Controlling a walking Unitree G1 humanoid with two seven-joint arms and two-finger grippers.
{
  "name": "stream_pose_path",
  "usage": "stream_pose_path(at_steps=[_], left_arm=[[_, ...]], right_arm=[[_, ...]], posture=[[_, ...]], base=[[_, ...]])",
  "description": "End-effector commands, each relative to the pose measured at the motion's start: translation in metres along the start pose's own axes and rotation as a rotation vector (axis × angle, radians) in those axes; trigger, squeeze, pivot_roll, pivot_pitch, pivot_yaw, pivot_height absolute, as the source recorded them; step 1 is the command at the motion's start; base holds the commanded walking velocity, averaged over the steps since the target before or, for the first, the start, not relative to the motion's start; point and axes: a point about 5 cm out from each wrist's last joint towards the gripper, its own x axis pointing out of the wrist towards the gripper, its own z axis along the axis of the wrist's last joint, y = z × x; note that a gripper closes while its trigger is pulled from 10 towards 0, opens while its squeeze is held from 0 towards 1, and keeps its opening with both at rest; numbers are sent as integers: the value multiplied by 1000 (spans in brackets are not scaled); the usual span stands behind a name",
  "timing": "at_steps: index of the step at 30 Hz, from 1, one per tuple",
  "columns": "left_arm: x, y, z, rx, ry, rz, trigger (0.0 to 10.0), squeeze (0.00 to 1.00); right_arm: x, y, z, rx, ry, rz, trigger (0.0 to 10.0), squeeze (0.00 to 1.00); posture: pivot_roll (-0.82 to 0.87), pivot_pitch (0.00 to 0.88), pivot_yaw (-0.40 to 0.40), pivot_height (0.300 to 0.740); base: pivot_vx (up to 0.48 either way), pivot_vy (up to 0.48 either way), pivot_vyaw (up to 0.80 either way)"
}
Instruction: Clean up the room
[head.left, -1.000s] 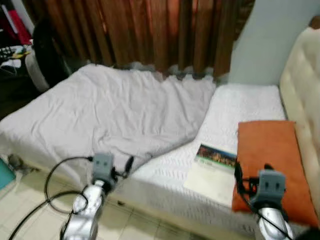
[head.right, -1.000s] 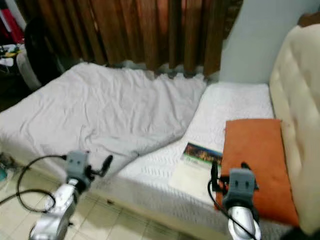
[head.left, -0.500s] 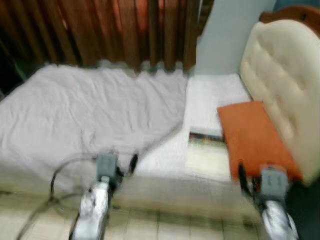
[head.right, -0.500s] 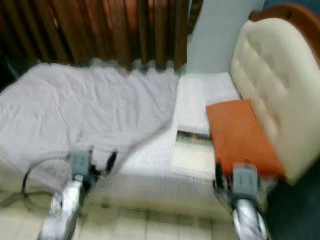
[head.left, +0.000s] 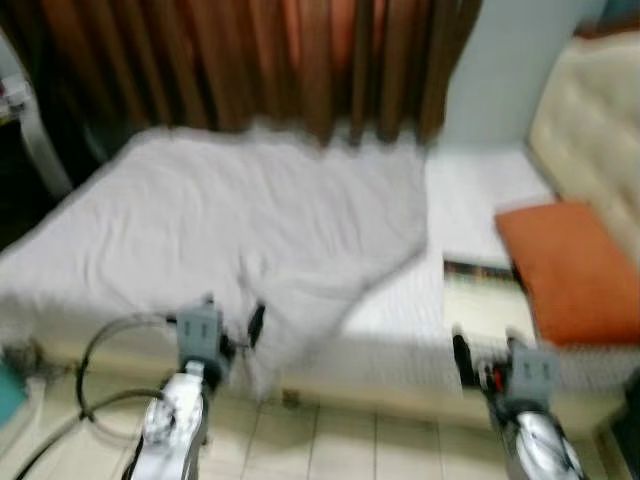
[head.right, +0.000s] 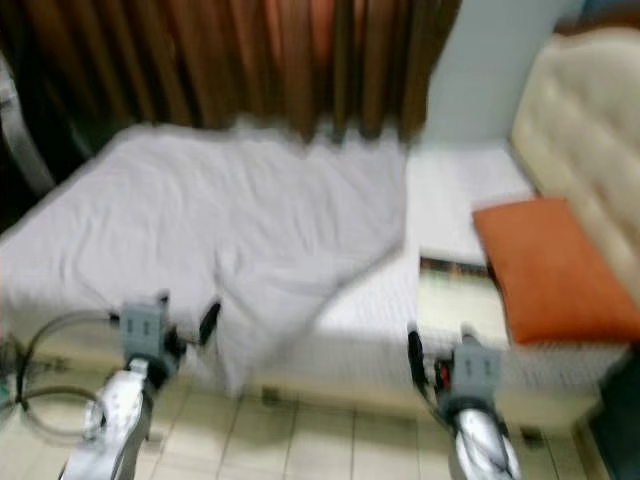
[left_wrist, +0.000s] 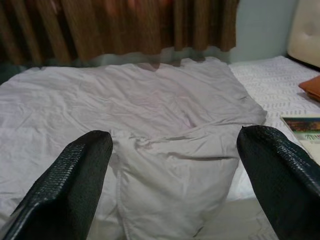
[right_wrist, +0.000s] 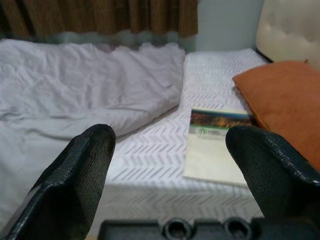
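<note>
A crumpled pale grey blanket (head.left: 250, 230) covers the left part of the bed, and one corner hangs over the front edge. On the white patterned mattress (right_wrist: 150, 145) lies a book (right_wrist: 217, 142) with a picture band on its cover. An orange pillow (head.left: 565, 265) rests beside it, against the cream headboard (head.left: 590, 110). My left gripper (left_wrist: 175, 165) is open and held low before the blanket's hanging corner, holding nothing. My right gripper (right_wrist: 165, 165) is open and hovers short of the bed's edge, facing the book. Both eye views are blurred.
Brown curtains (head.left: 270, 60) hang behind the bed. Pale floor tiles (head.left: 340, 440) run between me and the bed. A black cable (head.left: 100, 350) loops by my left arm. Dark furniture (head.left: 20, 130) stands at the far left, with a teal object (head.left: 5, 385) on the floor below it.
The whole view has swung right and then back left, with blur, so the camera moved. Blanket, book and pillow lie as before. Both grippers stay open and empty.
</note>
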Motion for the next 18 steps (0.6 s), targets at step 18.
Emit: stream_pose_path(at_steps=[18], left_arm=[[17,5,1,65,61,59,10000,0]], right_arm=[[22,15,8,-5,-16,70,10000,0]], posture=[[-68,2,19,740]], base=[[292,53,-133]])
